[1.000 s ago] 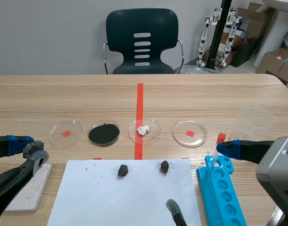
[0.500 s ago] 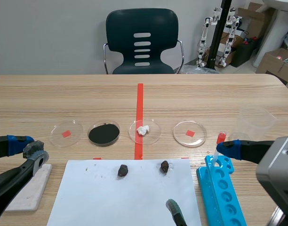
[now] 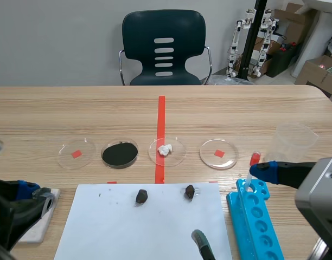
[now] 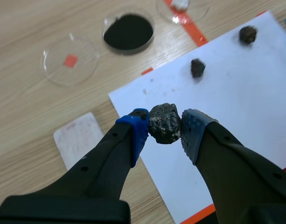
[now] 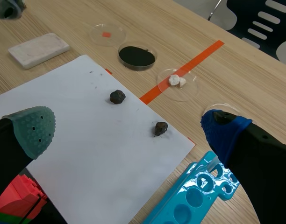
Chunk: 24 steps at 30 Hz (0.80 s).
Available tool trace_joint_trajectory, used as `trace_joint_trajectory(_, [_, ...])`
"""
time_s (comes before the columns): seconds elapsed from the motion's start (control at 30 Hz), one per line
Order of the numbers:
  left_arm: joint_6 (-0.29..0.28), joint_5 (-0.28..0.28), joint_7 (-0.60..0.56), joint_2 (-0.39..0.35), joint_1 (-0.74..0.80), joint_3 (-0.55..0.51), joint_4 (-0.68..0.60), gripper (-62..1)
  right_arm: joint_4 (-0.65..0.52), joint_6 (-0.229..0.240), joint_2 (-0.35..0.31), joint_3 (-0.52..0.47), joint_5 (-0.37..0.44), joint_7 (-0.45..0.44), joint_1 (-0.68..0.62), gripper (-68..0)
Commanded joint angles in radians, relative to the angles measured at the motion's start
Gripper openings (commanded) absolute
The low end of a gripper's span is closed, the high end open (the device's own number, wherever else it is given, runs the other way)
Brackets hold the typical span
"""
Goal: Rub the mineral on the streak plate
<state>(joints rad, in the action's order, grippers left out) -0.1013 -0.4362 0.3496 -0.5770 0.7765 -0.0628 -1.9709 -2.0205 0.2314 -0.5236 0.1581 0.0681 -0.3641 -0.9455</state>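
In the left wrist view my left gripper (image 4: 165, 128) is shut on a dark rough mineral (image 4: 164, 122), held above the edge of the white paper (image 4: 236, 98). The white streak plate (image 4: 80, 137) lies on the table just beside the gripper. In the scene view the left gripper (image 3: 34, 195) hangs at the near left over the streak plate (image 3: 38, 227), and the mineral is hidden there. Two smaller dark stones (image 3: 141, 196) (image 3: 190, 190) lie on the paper (image 3: 128, 227). My right gripper (image 5: 129, 130) is open above the paper's right side and holds nothing.
Petri dishes stand in a row behind the paper: an empty one (image 3: 76, 153), one with black powder (image 3: 120, 154), one with white pieces (image 3: 166, 150), another empty one (image 3: 218, 153). At the right are a blue tube rack (image 3: 255, 216) and a clear beaker (image 3: 293, 141).
My left arm has dropped toward the near left corner, so its gripper sits lower over the streak plate. The right arm and the stones have not moved.
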Motion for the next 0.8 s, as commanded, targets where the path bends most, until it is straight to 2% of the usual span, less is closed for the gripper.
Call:
trace_joint_trajectory(0.0, [0.006, -0.031, 0.057, 0.029, -0.055, 0.001, -0.004, -50.9, -0.02, -0.003, 0.003, -0.006, 0.007, -0.015, 0.001, 0.4])
trace_joint_trajectory(0.1, [0.062, -0.078, 0.205, 0.066, -0.144, 0.001, 0.013, -50.9, -0.02, -0.003, 0.003, -0.006, 0.007, -0.015, 0.001, 0.4])
trace_joint_trajectory(0.23, [0.154, -0.109, 0.383, 0.109, -0.268, 0.001, 0.058, -50.9, -0.02, -0.003, 0.003, -0.006, 0.007, -0.015, 0.001, 0.4])
trace_joint_trajectory(0.43, [0.169, -0.121, 0.627, 0.159, -0.481, 0.008, 0.198, -50.9, -0.02, -0.003, 0.003, -0.006, 0.007, -0.015, 0.001, 0.4])
trace_joint_trajectory(0.6, [0.214, -0.12, 0.721, 0.168, -0.623, 0.026, 0.314, -50.9, -0.02, -0.003, 0.003, -0.006, 0.007, -0.015, 0.001, 0.4])
trace_joint_trajectory(0.77, [0.262, -0.12, 0.767, 0.154, -0.739, 0.116, 0.423, -50.9, -0.02, -0.003, 0.003, -0.006, 0.007, -0.015, 0.001, 0.4])
